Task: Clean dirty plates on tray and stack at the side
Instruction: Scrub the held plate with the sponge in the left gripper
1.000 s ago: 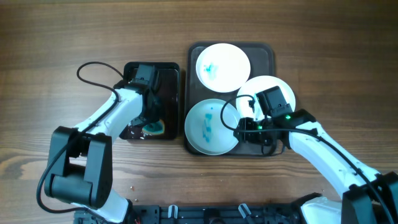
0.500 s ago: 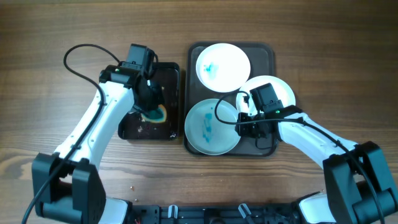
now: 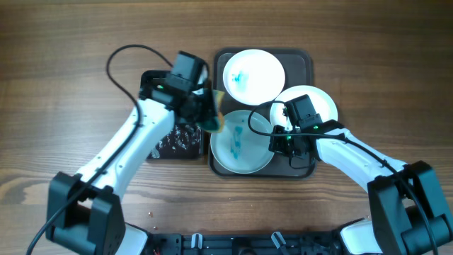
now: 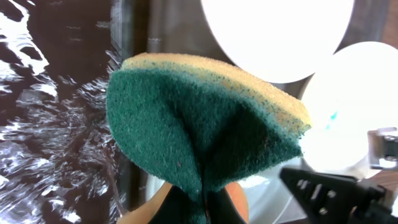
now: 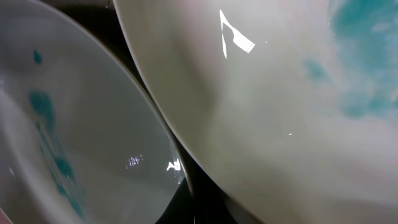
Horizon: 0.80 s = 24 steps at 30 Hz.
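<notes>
The left gripper (image 3: 209, 113), clenched on the sponge (image 4: 199, 130), has swung from the black tray (image 3: 173, 145) to the left rim of the near plate (image 3: 237, 145). The right gripper (image 3: 278, 138) has closed at its right rim, hold unconfirmed. The plates (image 3: 253, 76) on the tray (image 3: 304, 60) are judged rigid, slick and breakable: pinch the rim.

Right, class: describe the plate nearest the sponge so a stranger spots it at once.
Find the dark brown tray. Of its three, take the plate at its lower left in the overhead view, beside the green sponge. Only it is pale blue with a long teal streak.
</notes>
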### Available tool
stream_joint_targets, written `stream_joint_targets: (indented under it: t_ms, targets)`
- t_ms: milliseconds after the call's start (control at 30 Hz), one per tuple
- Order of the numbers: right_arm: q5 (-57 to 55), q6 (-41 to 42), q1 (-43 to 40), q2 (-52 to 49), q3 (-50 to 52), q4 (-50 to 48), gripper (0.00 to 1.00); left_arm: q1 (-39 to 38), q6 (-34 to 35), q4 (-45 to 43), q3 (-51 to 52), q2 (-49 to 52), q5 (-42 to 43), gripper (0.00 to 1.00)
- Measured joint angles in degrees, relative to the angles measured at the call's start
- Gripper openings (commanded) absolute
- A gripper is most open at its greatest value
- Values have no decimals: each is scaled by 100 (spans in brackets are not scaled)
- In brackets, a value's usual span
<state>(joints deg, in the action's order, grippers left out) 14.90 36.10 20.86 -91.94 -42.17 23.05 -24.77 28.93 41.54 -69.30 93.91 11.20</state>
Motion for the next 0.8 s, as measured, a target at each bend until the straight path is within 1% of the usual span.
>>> stream_joint_targets:
  t_ms: [233, 400, 567, 667, 800]
  targets:
    - [-2, 13, 0, 0, 0, 0, 4, -769, 315, -769, 142, 938, 374, 4]
    - [-2, 13, 0, 0, 0, 0, 4, -1217, 409, -876, 146, 1541, 474, 4]
    - [0, 13, 0, 0, 0, 0, 4, -1108, 680, -413, 63, 1593, 166, 4]
    - [2, 13, 0, 0, 0, 0, 4, -892, 745, -79, 42, 1593, -79, 4]
    - [26, 13, 24, 0, 0, -24, 4, -533, 745, 127, 28, 1593, -131, 4]
